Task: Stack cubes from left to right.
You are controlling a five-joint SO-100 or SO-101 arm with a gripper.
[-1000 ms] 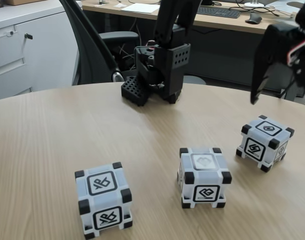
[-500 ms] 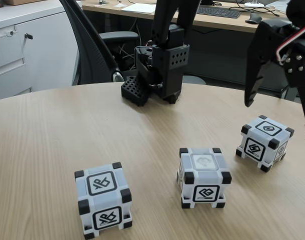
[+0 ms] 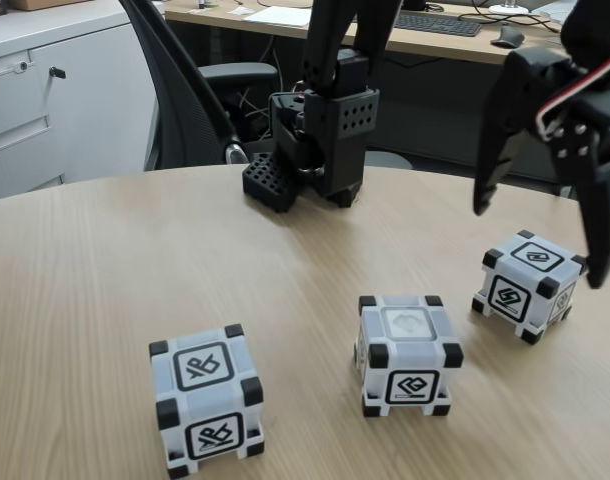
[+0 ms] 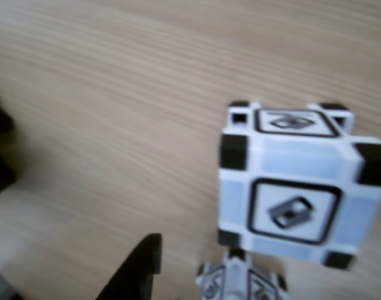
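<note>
The other view is smeared throughout; the near cube (image 4: 296,187) keeps readable glyphs, but a second cube (image 4: 237,282) is cut by the bottom edge. In the fixed view the tool (image 3: 540,245) (upper parts) runs off the right edge.

You get even, soft, diffuse light in the fixed view, bright enough to read the glyphs. The three white-grey plastic cubes with black corners, at left (image 3: 206,399), middle (image 3: 407,353) and right (image 3: 530,285), throw only faint short shadows on the pale wood-grain table (image 3: 105,280). Your other view is blurred throughout: its cube (image 4: 295,184) has smeared edges, and the table grain (image 4: 103,94) is streaked.
</note>
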